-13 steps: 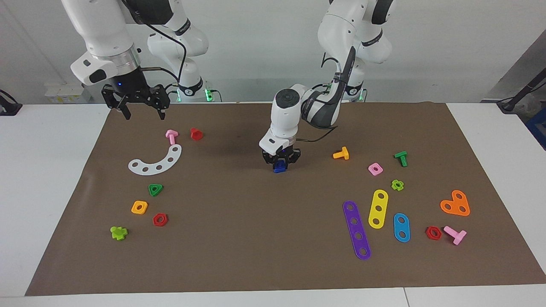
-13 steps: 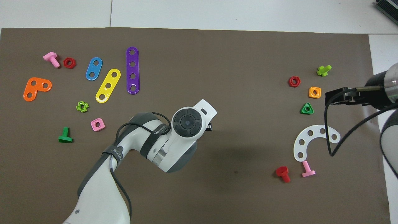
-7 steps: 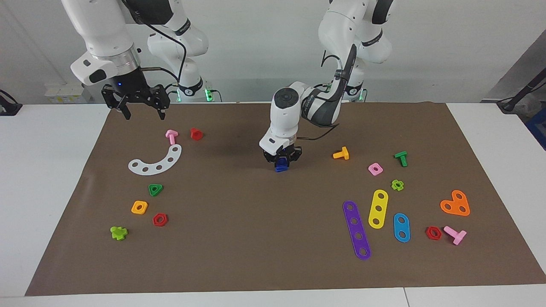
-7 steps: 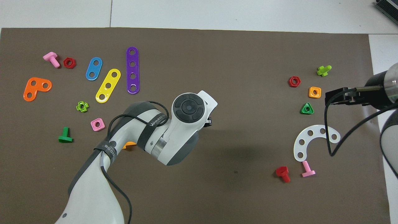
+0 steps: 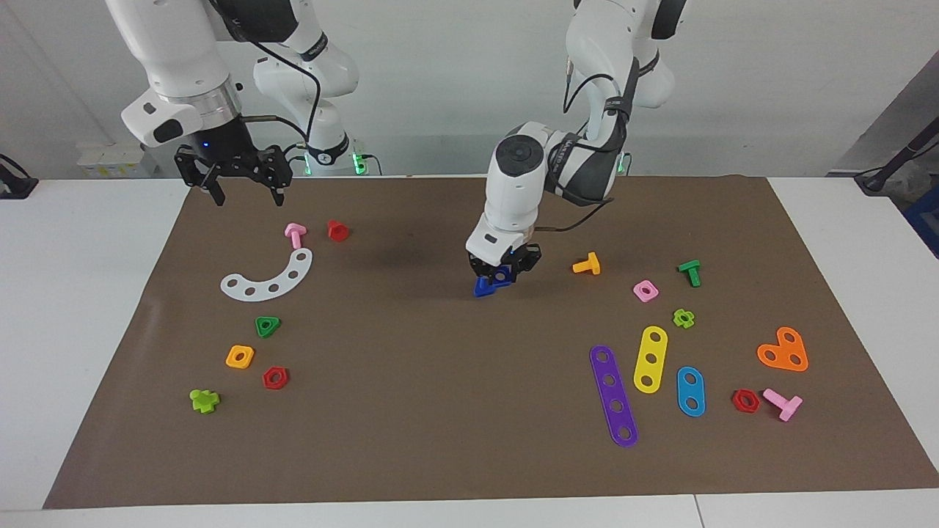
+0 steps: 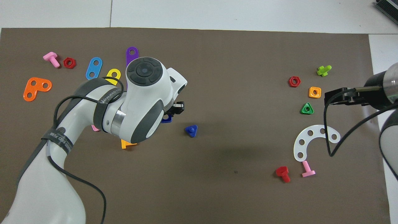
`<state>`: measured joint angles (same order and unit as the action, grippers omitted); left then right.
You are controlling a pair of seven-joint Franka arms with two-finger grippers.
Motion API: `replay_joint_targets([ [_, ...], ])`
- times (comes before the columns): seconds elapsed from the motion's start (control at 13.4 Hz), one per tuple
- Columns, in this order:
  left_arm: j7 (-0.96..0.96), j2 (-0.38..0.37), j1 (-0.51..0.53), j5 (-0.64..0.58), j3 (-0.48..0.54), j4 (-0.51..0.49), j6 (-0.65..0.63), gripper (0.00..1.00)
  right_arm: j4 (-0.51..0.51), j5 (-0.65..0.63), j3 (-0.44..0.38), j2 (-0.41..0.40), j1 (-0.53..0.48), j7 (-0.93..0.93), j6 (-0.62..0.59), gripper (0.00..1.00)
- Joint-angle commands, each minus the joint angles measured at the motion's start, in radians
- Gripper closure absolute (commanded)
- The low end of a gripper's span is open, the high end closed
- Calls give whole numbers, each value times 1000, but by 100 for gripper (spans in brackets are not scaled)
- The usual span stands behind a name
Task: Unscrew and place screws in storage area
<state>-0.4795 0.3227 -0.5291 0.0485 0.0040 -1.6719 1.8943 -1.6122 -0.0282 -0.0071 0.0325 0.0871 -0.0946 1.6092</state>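
A large brown mat (image 5: 440,411) covers most of a white table (image 5: 88,293), with a plain pale wall (image 5: 440,73) at twelve o'clock in the facing view, where the two robot bases stand. Near the centre of the mat, the left gripper (image 5: 505,270) is clenched on a blue nut (image 6: 168,119) with a hole and appears to hold it well above the mat, though the arm hides much of it from above. The blue screw (image 6: 191,130), triangular head down and stem up, stands free on bare mat. In the overhead view it is at about four o'clock from the nut, near it but apart. An orange bolt (image 5: 587,264) lies at three o'clock from the gripper in the facing view. The right gripper (image 5: 235,176) waits with fingers spread wide and holds nothing. It hangs over the mat's edge at the right arm's end, just right of an orange nut and a green nut in the overhead view. Coloured nuts and strips lie scattered toward both ends.
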Motion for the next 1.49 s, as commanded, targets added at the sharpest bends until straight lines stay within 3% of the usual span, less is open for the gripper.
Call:
replay_joint_targets([
  [0.0, 131, -39, 92, 37, -6, -81, 2, 100, -90, 7, 13, 52, 8, 10, 23, 0],
  [0.22, 278, -63, 187, 47, -6, -184, 119, 100, -214, 7, 13, 64, 98, -75, 208, 0],
  [0.45, 309, -96, 207, 47, -2, -346, 363, 100, -302, 7, 13, 52, 186, -193, 331, 0],
  [0.52, 315, -99, 213, 47, -6, -356, 377, 76, -302, 7, 13, 25, 222, -230, 345, 0],
  [0.6, 347, -97, 212, 47, -3, -356, 379, 1, -304, 7, 13, 6, 247, -269, 368, 0],
  [0.97, 392, -96, 204, 47, -6, -324, 333, 0, -304, 7, 13, -106, 399, -450, 448, 0],
  [1.27, 395, -119, 215, 47, -6, -204, 70, 0, -302, 7, 13, -241, 515, -603, 629, 0],
  [1.42, 395, -165, 230, 48, -2, -201, 4, 0, -302, 2, 13, -293, 558, -672, 695, 1],
])
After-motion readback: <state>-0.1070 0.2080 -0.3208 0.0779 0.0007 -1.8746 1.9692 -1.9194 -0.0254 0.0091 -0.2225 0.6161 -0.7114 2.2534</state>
